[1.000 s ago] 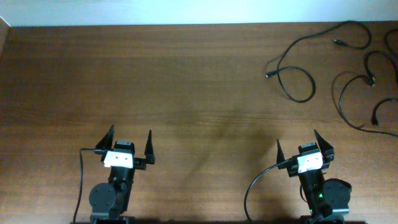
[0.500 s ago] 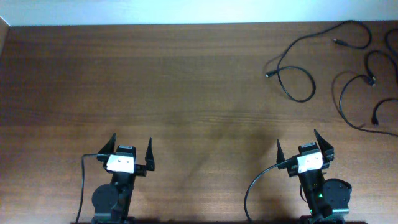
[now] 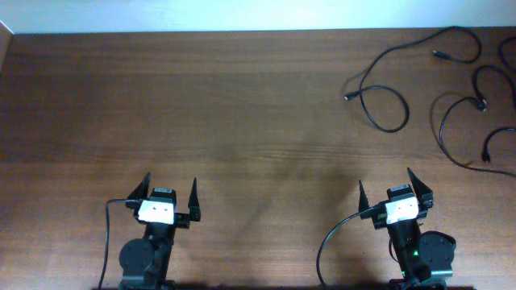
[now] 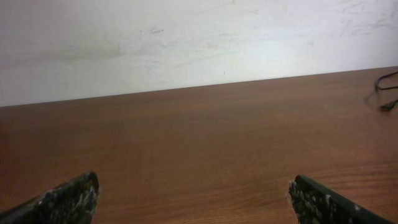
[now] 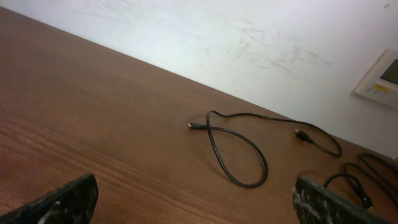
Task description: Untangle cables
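Note:
Several thin black cables lie as separate loose strands at the table's far right. One looped cable has a plug at its left end; it also shows in the right wrist view. Another cable curves further right, and a third lies by the right edge. My left gripper is open and empty near the front edge, far from the cables. My right gripper is open and empty, in front of the cables. The left wrist view shows only a cable end at its right edge.
The wooden table ends at a white wall at the back. Thin black robot cables run by each arm base. A pale wall plate shows at the right.
My left gripper has drawn back slightly toward its base and straightened. The right arm and the cables have not moved.

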Motion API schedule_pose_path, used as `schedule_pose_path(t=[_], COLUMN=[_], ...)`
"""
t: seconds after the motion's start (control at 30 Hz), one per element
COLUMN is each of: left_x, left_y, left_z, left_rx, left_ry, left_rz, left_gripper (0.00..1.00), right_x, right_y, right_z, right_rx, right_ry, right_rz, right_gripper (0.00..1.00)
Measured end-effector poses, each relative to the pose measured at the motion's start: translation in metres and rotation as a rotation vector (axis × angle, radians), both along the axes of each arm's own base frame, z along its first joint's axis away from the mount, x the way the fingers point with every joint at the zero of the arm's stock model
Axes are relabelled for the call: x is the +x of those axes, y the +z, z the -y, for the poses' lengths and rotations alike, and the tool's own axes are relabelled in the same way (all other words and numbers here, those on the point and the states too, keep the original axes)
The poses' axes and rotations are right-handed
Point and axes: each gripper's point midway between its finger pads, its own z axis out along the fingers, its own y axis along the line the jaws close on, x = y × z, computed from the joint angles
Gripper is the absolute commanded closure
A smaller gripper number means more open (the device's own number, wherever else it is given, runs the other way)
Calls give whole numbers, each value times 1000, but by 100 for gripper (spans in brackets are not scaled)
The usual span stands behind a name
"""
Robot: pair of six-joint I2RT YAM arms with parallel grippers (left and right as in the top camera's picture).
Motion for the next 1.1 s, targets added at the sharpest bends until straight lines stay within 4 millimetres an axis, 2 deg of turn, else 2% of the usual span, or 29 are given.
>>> schedule_pose_path(t=[0.13, 1.1], left_x=[0, 0], left_y=[0, 0], left_z=[0, 0], left_rx=[0, 0], left_ry=[0, 0], left_rz=[1, 1], left_gripper=[1, 1], right_x=[-1, -1], right_y=[8, 8], right_z=[0, 3], right_rx=[1, 1], right_ry=[0, -11], right_rz=[35, 35], right_gripper=[1, 1])
